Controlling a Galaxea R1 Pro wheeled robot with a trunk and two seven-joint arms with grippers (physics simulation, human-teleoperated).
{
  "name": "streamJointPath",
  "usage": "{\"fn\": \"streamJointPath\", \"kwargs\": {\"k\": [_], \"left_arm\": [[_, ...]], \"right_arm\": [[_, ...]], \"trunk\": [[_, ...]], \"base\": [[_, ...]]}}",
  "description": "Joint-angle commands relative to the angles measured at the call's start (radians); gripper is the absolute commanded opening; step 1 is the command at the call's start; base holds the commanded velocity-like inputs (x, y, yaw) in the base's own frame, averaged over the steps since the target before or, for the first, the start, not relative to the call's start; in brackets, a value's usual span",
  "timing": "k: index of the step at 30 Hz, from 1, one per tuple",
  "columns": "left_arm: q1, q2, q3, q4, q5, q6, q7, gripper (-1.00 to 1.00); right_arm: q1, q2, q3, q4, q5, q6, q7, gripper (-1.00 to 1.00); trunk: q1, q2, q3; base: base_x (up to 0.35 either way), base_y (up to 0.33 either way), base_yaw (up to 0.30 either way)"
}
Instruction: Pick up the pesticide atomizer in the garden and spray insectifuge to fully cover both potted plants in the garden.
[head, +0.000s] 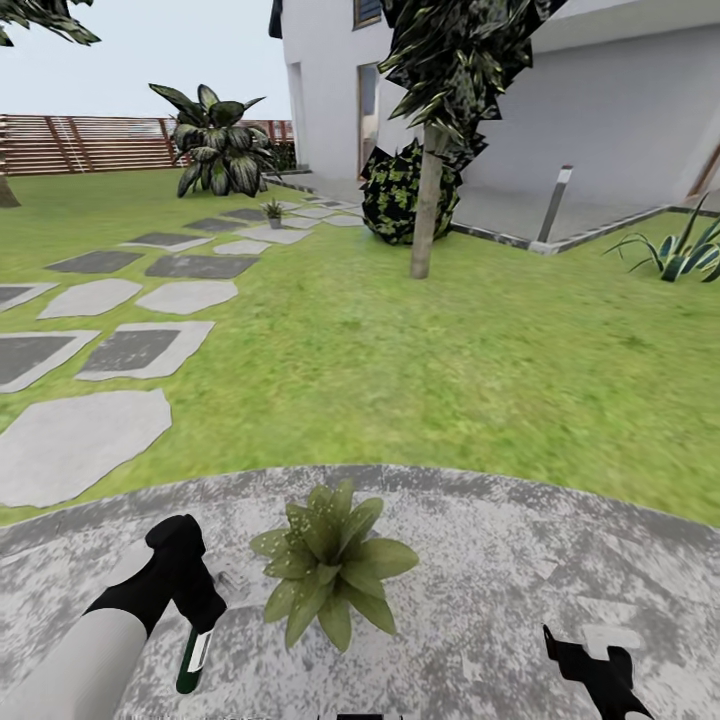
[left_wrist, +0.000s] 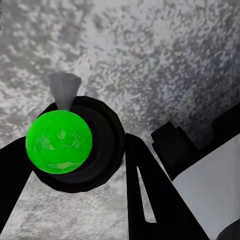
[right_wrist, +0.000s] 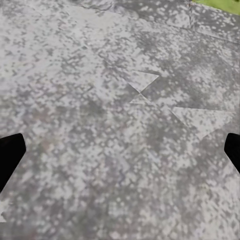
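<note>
We see our left gripper (head: 195, 625) clenched on the pesticide atomizer (head: 194, 660); in head view the bottle hangs below the fingers, dark green body w/ white part, just above the grey patio (head: 480, 600); in left wrist view the atomizer (left_wrist: 75, 142) sits between the two black fingers (left_wrist: 150, 190), a bright green round face on a black body, a small grey cone beside it. One potted plant (head: 330, 560) stands on the patio just beside the left jaws, toward the right arm, not touching them; the 2nd potted plant (head: 273, 211) is far ahead of both jaws, on the stepping stones (head: 150, 345) near the striped-leaf shrub (head: 215, 140). Our right gripper (head: 590, 665) is low over the patio, well apart from the near plant; in right wrist view its fingertips (right_wrist: 10, 155) stand wide, jaws released, w/ bare paving (right_wrist: 120, 120) between.
</note>
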Motion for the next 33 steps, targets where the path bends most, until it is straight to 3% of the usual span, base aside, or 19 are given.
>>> {"fn": "streamJointPath", "kwargs": {"k": [1, 8, 17, 26, 33], "left_arm": [[0.000, 0.000, 0.003, -0.001, -0.008, 0.009, -0.010, -1.00], [0.001, -0.002, 0.001, 0.000, -0.007, 0.009, -0.010, -1.00], [0.001, -0.003, 0.001, 0.000, -0.006, 0.011, -0.010, -1.00], [0.001, -0.005, 0.003, 0.000, -0.006, 0.011, -0.010, -1.00], [-0.001, -0.012, 0.001, 0.000, -0.006, 0.023, -0.014, -1.00]], "right_arm": [[-0.001, 0.001, -0.008, 0.000, 0.006, -0.005, 0.008, 1.00], [-0.001, 0.001, -0.008, 0.000, 0.006, -0.005, 0.007, 1.00], [-0.001, 0.001, -0.008, 0.000, 0.006, -0.005, 0.008, 1.00], [-0.001, 0.001, -0.008, 0.000, 0.005, -0.005, 0.008, 1.00], [-0.001, 0.001, -0.008, 0.000, 0.006, -0.006, 0.008, 1.00]], "trunk": [[0.000, 0.000, -0.001], [0.000, 0.000, -0.001], [0.000, 0.000, -0.001], [0.000, 0.000, -0.001], [0.000, 0.000, -0.001]], "base": [[0.007, -0.011, 0.247], [-0.154, -0.086, 0.271], [-0.035, -0.264, 0.079], [-0.097, -0.266, 0.245], [-0.143, -0.079, 0.027]]}}
